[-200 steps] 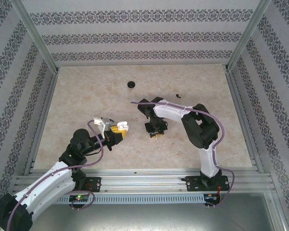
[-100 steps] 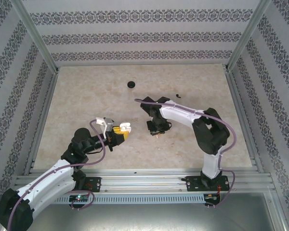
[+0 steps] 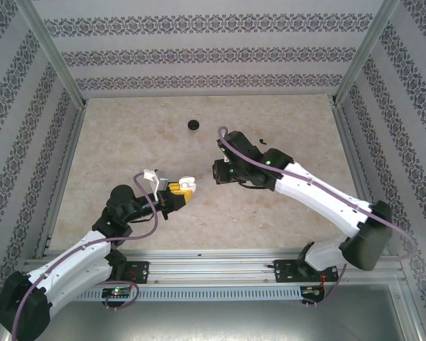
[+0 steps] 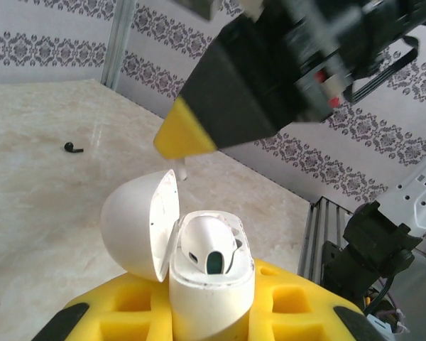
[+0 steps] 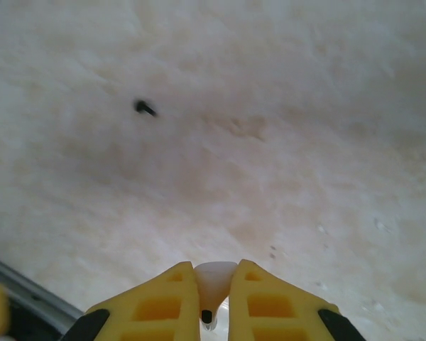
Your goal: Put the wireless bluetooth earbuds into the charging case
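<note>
Marble-patterned table (image 3: 128,142) between wallpapered walls carries two arms meeting near its middle. Since a second ago the right arm (image 3: 319,195) has unfolded from a tight bend to a long reach, carrying its gripper (image 3: 216,172) up and leftward toward the left one, and its jaws have drawn tighter. They now pinch a white earbud (image 5: 213,280) between yellow fingertips (image 5: 259,295), seen from the left wrist hanging just above the case's lid. The left arm (image 3: 78,259) has edged slightly toward the centre; the left gripper (image 3: 177,195) stays clamped on the white charging case (image 4: 211,284), held upright off the table with its lid (image 4: 138,227) swung open to one side. Farther back a black round puck (image 3: 193,125) lies unmoved, and well to its right a black earbud (image 3: 263,142) rests on the bare surface, also where it was.
</note>
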{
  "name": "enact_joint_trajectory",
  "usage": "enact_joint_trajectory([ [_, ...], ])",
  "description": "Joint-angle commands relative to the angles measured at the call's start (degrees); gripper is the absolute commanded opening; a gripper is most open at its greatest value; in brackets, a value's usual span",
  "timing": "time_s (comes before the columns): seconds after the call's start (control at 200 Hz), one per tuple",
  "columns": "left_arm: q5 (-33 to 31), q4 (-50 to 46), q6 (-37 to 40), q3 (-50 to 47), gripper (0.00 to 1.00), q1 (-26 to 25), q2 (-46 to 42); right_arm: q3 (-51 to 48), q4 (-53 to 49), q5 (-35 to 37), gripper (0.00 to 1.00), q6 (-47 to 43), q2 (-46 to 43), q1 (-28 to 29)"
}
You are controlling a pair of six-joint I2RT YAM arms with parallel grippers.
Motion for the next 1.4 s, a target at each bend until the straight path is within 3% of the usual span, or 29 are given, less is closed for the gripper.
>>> enact_joint_trajectory([
  [0.0, 1.3, 4.3, 2.5, 3.1, 0.0, -0.7, 0.3, -1.4, 7.4, 2.3, 0.09, 0.8, -3.6, 1.8],
  [0.425, -0.2, 5.4, 3.7, 4.7, 0.0, -0.7, 1.9, -1.7, 18.5, -1.1, 0.08, 0.3, -4.9, 7.4],
  [1.394, -2.5, 6.4, 3.4, 4.9, 0.0, -0.7, 1.9, -4.1, 18.4, -2.7, 0.07, 1.4, -3.1, 9.5],
])
